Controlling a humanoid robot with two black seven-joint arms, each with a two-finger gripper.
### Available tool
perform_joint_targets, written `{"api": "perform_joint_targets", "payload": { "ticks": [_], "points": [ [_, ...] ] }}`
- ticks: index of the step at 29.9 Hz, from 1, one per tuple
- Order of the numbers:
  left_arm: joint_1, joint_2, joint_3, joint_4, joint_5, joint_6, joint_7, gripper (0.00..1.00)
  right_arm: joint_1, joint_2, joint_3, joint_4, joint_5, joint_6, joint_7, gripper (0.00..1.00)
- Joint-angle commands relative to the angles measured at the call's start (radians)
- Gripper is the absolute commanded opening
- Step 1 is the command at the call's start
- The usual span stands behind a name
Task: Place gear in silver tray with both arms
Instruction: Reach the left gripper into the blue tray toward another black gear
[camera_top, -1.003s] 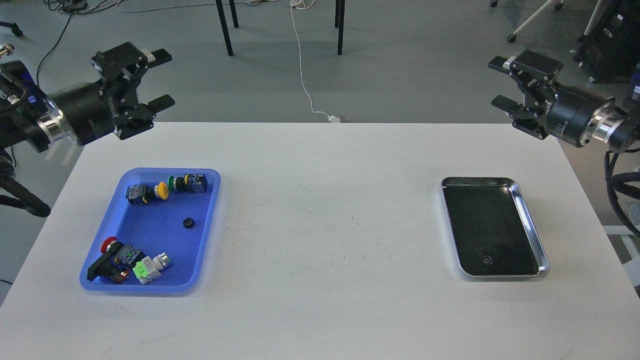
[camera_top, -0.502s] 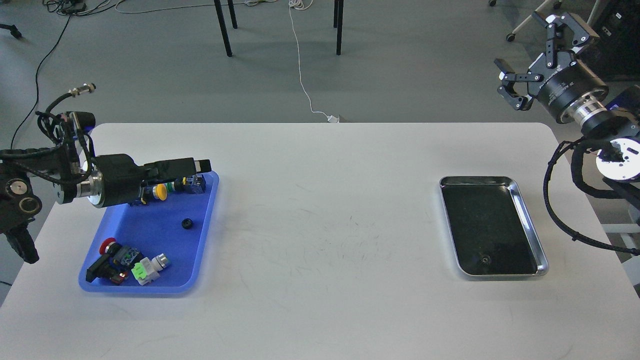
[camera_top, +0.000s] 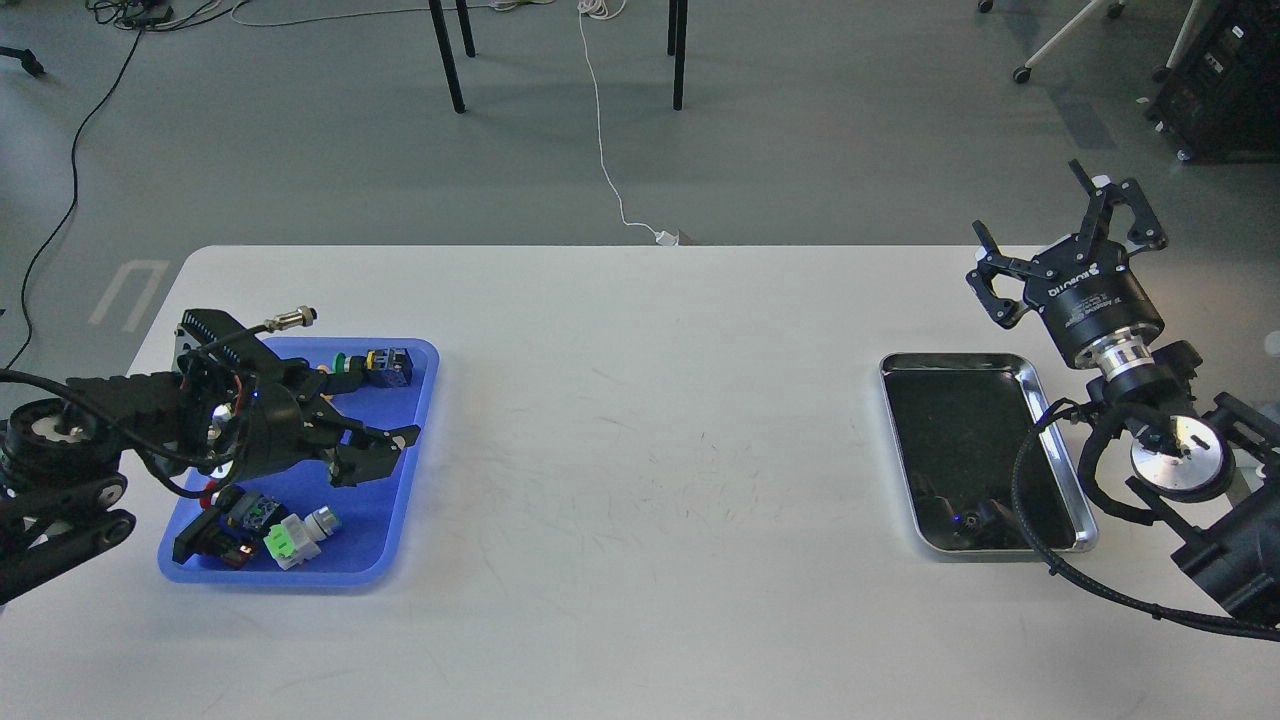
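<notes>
Blue tray (camera_top: 415, 352) at the desk's left: left gripper (camera_top: 385, 452) hovers inside, jaws wide, hiding the small black gear. It should lower squarely, then pinch. Silver tray (camera_top: 1058, 448) waits far right; right gripper (camera_top: 1062, 258) beyond it, jaws wide, empty.

I take this for a robotics lab or test workshop: a plain white table (camera_top: 640, 480) stands on a grey floor (camera_top: 800, 150), loose cables (camera_top: 605, 130) trail across it at the far side, black stand legs (camera_top: 450, 60) rise beyond, a wheeled base (camera_top: 1050, 45) and a black equipment case (camera_top: 1220, 90) sit far right
</notes>
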Motion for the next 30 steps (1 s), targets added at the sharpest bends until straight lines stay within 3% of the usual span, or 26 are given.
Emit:
{"api": "perform_joint_targets", "payload": {
  "ticks": [1,8,14,30],
  "points": [
    [0.000,-0.028,0.021,0.051,0.013,0.011,0.000,0.84,-0.095,-0.019,0.048,0.076,0.000,0.000,0.001,0.96],
    [0.025,-0.052,0.021,0.107,0.010,0.010,-0.002,0.66,-0.190,-0.058,0.107,0.187,0.000,0.000,0.001,0.96],
    [0.032,-0.047,0.022,0.131,0.014,0.011,-0.002,0.53,-0.203,-0.059,0.119,0.194,-0.002,0.000,0.001,0.96],
    [0.035,-0.053,0.022,0.157,0.030,0.010,-0.002,0.51,-0.204,-0.059,0.119,0.193,-0.002,0.000,0.001,0.96]
  ]
}}
